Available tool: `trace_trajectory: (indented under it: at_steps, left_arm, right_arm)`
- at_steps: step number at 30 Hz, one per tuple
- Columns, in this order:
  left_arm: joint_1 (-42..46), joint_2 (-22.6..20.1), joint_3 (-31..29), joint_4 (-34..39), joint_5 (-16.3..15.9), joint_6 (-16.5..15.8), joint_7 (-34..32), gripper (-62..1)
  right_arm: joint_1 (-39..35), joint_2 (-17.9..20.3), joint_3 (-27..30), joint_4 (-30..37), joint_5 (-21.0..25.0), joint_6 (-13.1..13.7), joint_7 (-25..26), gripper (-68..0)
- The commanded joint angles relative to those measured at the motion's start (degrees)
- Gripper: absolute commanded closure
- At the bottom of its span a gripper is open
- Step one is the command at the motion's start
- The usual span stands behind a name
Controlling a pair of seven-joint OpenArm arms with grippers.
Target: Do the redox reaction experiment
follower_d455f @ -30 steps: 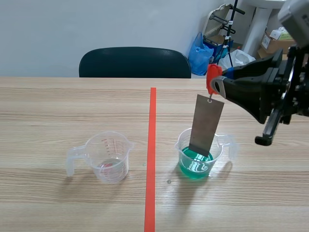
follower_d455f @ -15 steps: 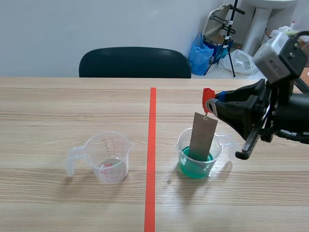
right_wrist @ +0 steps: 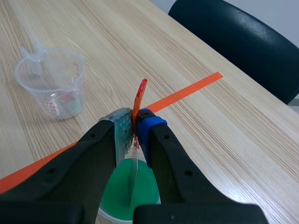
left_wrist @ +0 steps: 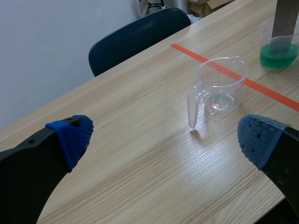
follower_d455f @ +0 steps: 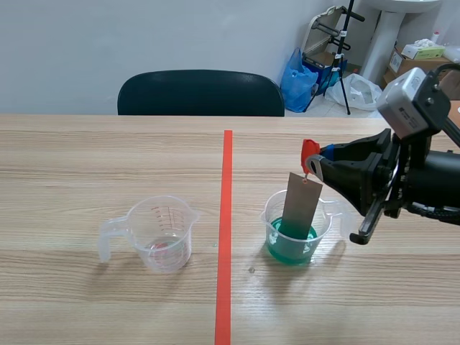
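Observation:
A grey metal sheet (follower_d455f: 300, 205) hangs from a red clip (follower_d455f: 310, 153), and my right gripper (follower_d455f: 318, 164) is shut on that clip. The sheet's lower end dips into the green liquid in a clear beaker (follower_d455f: 325, 224) right of the tape line. In the right wrist view the clip (right_wrist: 138, 100) is pinched between the fingers of my right gripper (right_wrist: 135, 127), above the green liquid (right_wrist: 126, 193). A second clear beaker (follower_d455f: 159, 232) with a trace of liquid stands left of the line. My left gripper (left_wrist: 163, 140) is open over bare table, with that beaker (left_wrist: 217, 88) ahead of it.
An orange-red tape line (follower_d455f: 226, 237) runs down the table's middle. A dark chair (follower_d455f: 200, 93) stands behind the far edge. Bags, boxes and a stand are on the floor at the back right. The left arm does not show in the scene view.
My right gripper has come down and drawn toward the beaker, lowering the metal sheet deeper into the green liquid. The left beaker has not moved.

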Motion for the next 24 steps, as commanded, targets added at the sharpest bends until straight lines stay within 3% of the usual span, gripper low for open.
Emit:
trace_trajectory:
  at_steps: [1,24]
  left_arm:
    - [0.1,0.3,-0.5,0.4,-0.6,-0.1,-0.9,-62.3]
    - [0.1,0.3,-0.5,0.4,-0.6,-0.1,-0.9,-62.3]
  right_arm:
    - [1.0,0.1,0.0,0.2,0.0,0.7,-0.2,-0.6]
    - [1.0,0.1,0.1,0.2,0.0,1.6,0.0,-0.6]
